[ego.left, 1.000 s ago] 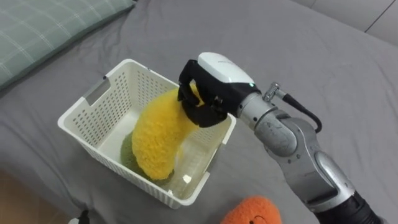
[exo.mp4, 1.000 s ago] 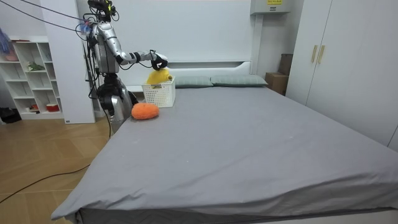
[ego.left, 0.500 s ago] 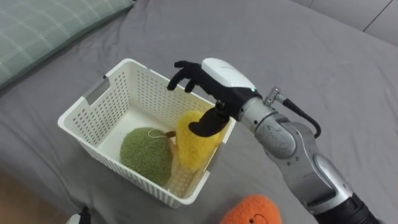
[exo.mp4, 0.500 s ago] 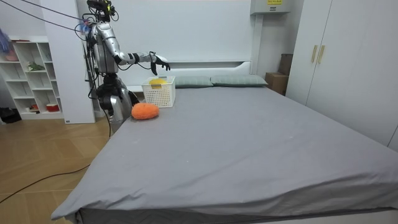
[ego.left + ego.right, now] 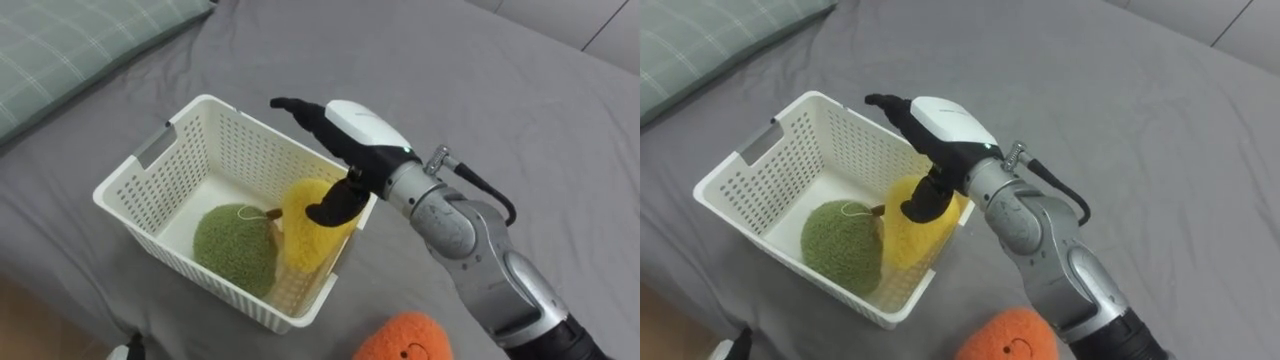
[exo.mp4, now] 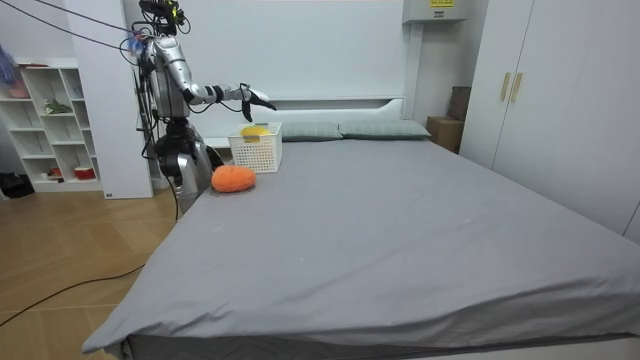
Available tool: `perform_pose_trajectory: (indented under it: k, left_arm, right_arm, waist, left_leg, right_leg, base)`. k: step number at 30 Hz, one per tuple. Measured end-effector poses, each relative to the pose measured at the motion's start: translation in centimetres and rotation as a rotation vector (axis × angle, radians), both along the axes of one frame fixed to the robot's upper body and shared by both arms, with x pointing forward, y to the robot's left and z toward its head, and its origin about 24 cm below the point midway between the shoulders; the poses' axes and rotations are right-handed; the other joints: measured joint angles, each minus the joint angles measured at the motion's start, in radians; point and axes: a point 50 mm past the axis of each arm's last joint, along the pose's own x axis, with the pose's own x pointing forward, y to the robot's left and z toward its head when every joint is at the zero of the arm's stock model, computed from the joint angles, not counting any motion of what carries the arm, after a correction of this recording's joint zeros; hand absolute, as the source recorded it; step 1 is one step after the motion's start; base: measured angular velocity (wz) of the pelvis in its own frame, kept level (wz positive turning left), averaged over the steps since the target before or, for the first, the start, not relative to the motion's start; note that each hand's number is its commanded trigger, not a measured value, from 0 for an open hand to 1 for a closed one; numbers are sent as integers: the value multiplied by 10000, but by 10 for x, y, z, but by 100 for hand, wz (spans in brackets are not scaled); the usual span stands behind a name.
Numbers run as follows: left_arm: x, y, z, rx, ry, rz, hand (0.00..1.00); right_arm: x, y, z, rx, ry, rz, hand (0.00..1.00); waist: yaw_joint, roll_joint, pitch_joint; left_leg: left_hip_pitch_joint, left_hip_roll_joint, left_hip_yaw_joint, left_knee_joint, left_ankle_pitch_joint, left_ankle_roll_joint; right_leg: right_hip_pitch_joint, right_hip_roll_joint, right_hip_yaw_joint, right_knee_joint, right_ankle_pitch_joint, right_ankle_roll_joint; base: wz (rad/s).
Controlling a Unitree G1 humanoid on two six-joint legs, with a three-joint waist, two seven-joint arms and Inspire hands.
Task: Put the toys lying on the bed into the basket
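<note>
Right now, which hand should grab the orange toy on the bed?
Probably the right hand. It is open and empty above the white basket, and the orange toy lies on the grey bed just below that same arm, on the robot's right of the basket.

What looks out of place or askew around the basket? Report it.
Nothing damaged or spilled. The yellow toy stands on end in the basket, poking above its rim beside the green toy. The orange toy lies on the bed outside the basket. The right hand hovers open above.
</note>
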Motion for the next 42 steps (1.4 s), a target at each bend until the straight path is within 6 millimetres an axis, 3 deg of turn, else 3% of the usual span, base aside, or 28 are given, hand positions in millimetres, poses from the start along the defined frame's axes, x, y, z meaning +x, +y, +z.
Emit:
perform_pose_trajectory:
  k: [7, 16, 19, 24, 29, 37, 42]
  left_arm:
    - [-6, -4, -3, -84, 14, 314, 0]
    - [-20, -1, -6, -14, 208, 962, 0]
    - [-24, 1, -7, 42, 291, 1127, 0]
    - [-30, 1, -8, 40, 385, 1259, 0]
    - [-40, 2, -10, 102, 580, 1389, 0]
    - [-52, -2, -13, 107, 892, 1424, 0]
    - [-56, -1, -14, 233, 926, 1471, 0]
  right_arm:
    - [-5, -8, -11, 474, 378, -425, 0]
    - [-18, -54, -32, 1638, 934, -2444, 0]
    - [-15, -66, -28, 1947, 588, -3101, 0]
    - [-15, -79, -23, 2863, 262, -3719, 0]
    - [-27, -84, -38, 3038, 819, -4055, 0]
    - [-37, -104, -68, 2814, 1778, -5235, 0]
    - [-42, -110, -78, 3019, 2218, -5644, 0]
  waist:
    - [-311, 150, 50]
    - [-971, 348, -40]
    - [-1261, 361, -39]
    - [-1359, 421, -52]
    - [-1687, 532, -111]
    - [-2156, 944, -165]
    - [-2311, 936, -168]
  left_leg:
    - [168, 11, 250, -24, -3, 4]
    - [338, 20, 336, 3, -4, 5]
    - [332, 29, 341, -9, -4, 4]
    - [413, 69, 577, 27, -14, 12]
    - [447, 76, 618, 38, -32, 32]
    - [531, 109, 830, 2, -41, 38]
    - [651, 110, 913, 25, -41, 38]
  right_leg:
    - [128, 11, 345, 3, -1, 3]
    - [259, 14, 503, 56, 0, 3]
    - [259, 26, 529, 73, 2, 0]
    - [210, 46, 752, 134, 4, -2]
    - [233, 36, 771, 166, 8, 4]
    - [250, 58, 970, 179, 14, -6]
    - [248, 63, 1069, 180, 14, -6]
  base:
    - [-10]
    - [-3]
    - [0]
    - [-10]
    - [-1]
    - [-7]
    - [-5]
